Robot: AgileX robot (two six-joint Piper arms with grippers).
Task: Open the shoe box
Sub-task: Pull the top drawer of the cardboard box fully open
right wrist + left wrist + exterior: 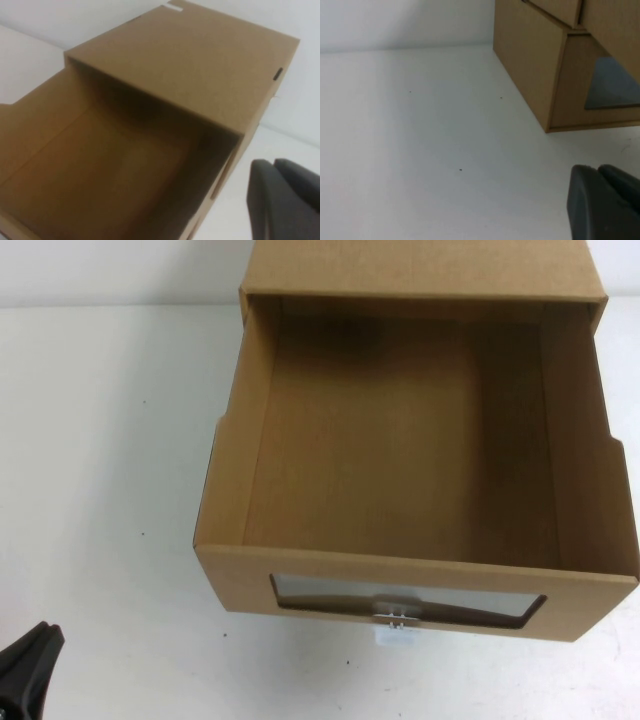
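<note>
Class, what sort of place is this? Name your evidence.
Probably a robot lab bench: plain white table, one shoe box with its drawer pulled out, left gripper at the table's near left, right gripper, shut, near the box.

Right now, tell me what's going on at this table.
The shoe box's drawer is slid well out of its sleeve toward the robot, and it looks empty inside, so the box is open. Neither arm is touching it. The left end effector sits low at the near left of the table, apart from the box. The right end effector is shut on nothing, raised by the box and out of the high view.
</note>
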